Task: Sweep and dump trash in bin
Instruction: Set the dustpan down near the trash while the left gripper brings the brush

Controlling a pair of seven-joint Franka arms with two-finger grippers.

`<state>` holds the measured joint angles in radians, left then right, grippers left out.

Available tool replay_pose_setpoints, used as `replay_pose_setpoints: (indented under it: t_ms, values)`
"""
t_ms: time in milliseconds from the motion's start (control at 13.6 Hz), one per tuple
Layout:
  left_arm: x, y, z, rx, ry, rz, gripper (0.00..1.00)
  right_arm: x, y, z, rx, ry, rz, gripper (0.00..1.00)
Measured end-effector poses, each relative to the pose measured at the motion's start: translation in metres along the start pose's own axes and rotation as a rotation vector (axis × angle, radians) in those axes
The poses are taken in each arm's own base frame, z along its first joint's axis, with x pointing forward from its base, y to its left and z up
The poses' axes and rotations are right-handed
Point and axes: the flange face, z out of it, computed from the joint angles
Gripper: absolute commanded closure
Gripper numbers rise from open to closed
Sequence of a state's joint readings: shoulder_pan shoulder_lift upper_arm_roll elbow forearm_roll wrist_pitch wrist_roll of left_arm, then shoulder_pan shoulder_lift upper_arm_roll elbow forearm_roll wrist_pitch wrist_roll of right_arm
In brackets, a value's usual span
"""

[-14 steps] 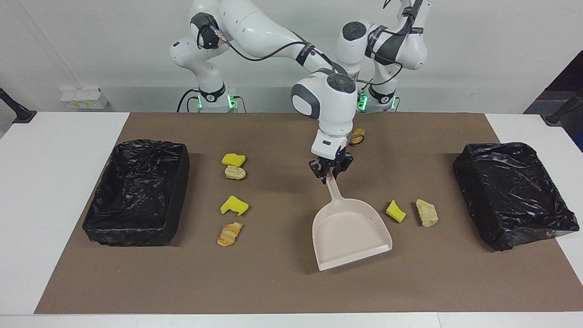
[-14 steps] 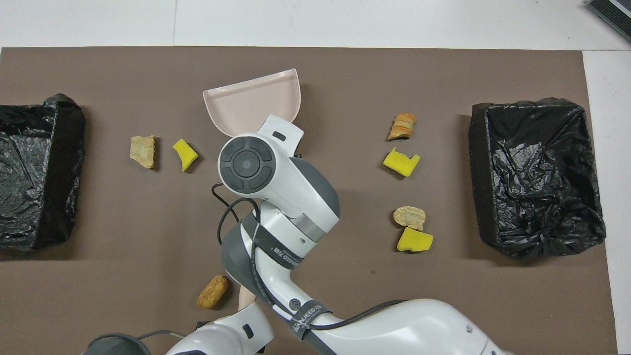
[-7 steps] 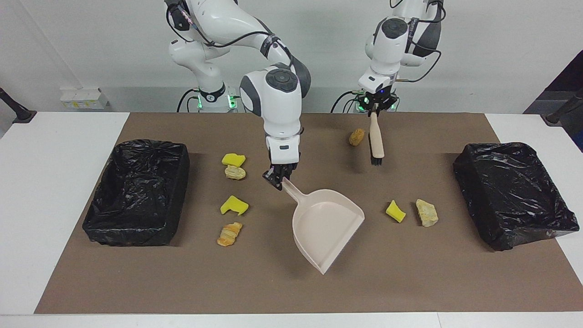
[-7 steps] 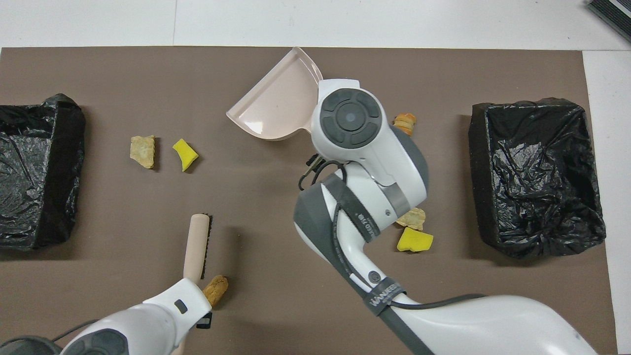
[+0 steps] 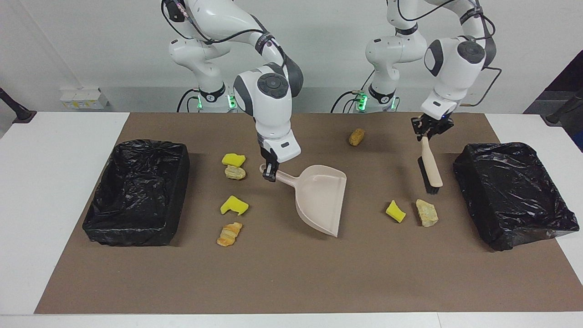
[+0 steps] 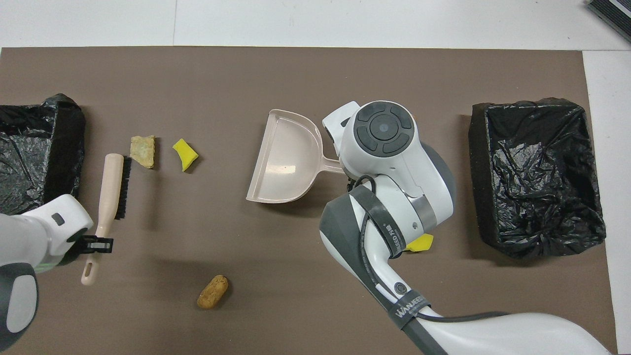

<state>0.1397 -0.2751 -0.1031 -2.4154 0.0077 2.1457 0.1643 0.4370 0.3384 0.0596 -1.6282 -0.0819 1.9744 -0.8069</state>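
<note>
While the right gripper (image 5: 269, 172) has its fingers clamped on the handle end of the beige dustpan (image 5: 319, 198), the pan sits mid-desk w/ its open mouth turned toward the left arm's end. Whether the pan's lip touches the brown mat (image 5: 291, 282) or hangs just above it can't be told.

The left gripper (image 5: 427, 131) has its fingers pinched shut on the handle of the brush (image 5: 429, 166), which hangs bristles-down over the mat just beside the black-lined bin (image 5: 514, 193) at the left arm's end, above a tan lump (image 5: 427, 212).

Trash, seven scraps:
- tan lump and a yellow piece (image 5: 395, 211) lie side by side betw. pan mouth and that bin, yellow one nearer the pan.
- brown lump (image 5: 356, 136) sits alone, nearer to the robots than the pan.
- toward the right arm's end, a row of four betw. the pan handle and the second black-lined bin (image 5: 136, 193): yellow piece (image 5: 233, 159) touching a tan lump (image 5: 235, 172), then another yellow piece (image 5: 234, 205), then an orange-tan lump (image 5: 229, 234) farthest from the robots.

Neither bin shows any scraps inside; pan looks empty in the overhead view.
</note>
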Motion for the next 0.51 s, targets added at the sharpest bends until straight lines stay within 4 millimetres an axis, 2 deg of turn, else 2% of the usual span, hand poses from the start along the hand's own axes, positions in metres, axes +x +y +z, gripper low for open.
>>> replay_pose_setpoints:
  t_ms: [147,294,514]
  values:
    - [0.027,-0.012,0.033,-0.005,0.033,0.004,1.0,0.007,0.001,0.009,0.003,0.001,-0.009,1.0]
    - [0.053,-0.019,0.057,-0.013,0.043,0.02,1.0,0.026,0.006,0.025,0.009,0.005,-0.024,1.0]
    - [0.087,-0.014,0.062,-0.029,0.021,0.053,1.0,0.071,0.018,0.038,-0.012,0.039,-0.048,1.0]
